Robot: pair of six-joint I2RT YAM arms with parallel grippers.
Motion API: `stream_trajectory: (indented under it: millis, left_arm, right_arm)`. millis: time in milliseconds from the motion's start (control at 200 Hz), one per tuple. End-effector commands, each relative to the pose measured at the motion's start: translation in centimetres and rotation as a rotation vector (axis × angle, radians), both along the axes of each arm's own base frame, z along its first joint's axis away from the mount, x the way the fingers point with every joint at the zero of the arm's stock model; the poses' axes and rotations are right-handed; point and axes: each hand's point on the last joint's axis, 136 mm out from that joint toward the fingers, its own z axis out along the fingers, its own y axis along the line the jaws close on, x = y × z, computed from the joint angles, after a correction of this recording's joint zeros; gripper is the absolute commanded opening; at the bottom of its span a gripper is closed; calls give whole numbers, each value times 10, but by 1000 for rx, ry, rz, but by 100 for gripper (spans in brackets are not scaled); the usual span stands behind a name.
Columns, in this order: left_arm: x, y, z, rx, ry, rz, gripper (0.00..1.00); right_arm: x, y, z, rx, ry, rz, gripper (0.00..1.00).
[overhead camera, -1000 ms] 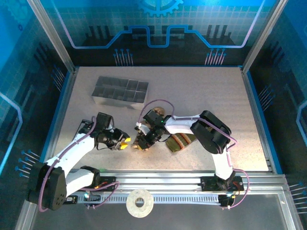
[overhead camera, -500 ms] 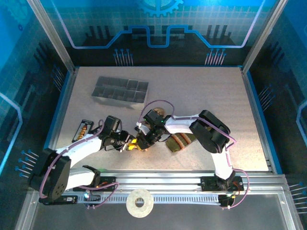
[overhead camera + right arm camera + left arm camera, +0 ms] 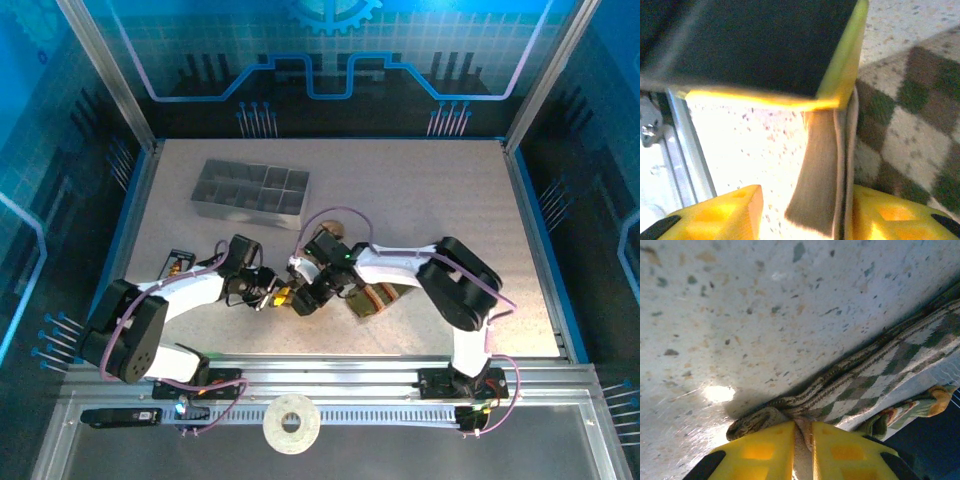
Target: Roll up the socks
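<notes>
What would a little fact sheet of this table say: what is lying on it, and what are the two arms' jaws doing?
surface: speckled table
checkered sock: on the table, between the two arms' jaws
striped sock: right beside it, partly under the right arm
grey tray: back left, apart from both socks
left jaws: closed on a fold at the checkered sock's edge
right jaws: apart, with sock fabric between them
</notes>
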Motion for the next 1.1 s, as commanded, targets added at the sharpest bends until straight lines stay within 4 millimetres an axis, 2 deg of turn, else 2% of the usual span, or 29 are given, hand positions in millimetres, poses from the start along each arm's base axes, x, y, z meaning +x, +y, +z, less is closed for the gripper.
stream_trajectory:
  millis: [0,130,215,395,590,745,971,1096]
  left_arm:
    - [-1,2,-5,45,5,-30,16]
    - [1,1,-5,50,4,-42,16]
    - [2,-1,-3,48,1,-50,16]
    - [4,-3,-2,49,-2,-62,16]
    - [3,-3,-2,51,-3,-70,16]
    - [3,-4,-3,51,-3,-76,16]
    - [5,-5,2,51,-11,-82,16]
    - [9,-1,16,69,-46,-65,21]
  right_arm:
    - [4,-22,13,-71,-249,31,48]
    - [1,-31,23,-109,-498,86,52]
    - [-6,-23,28,-119,-618,157,54]
    - [-19,-2,24,-211,-825,299,54]
    - [2,6,7,-357,-952,308,51]
    - [10,11,-7,-400,-969,328,47]
    - [15,4,-32,-435,-856,279,25]
    - [10,-3,-41,-392,-721,253,13]
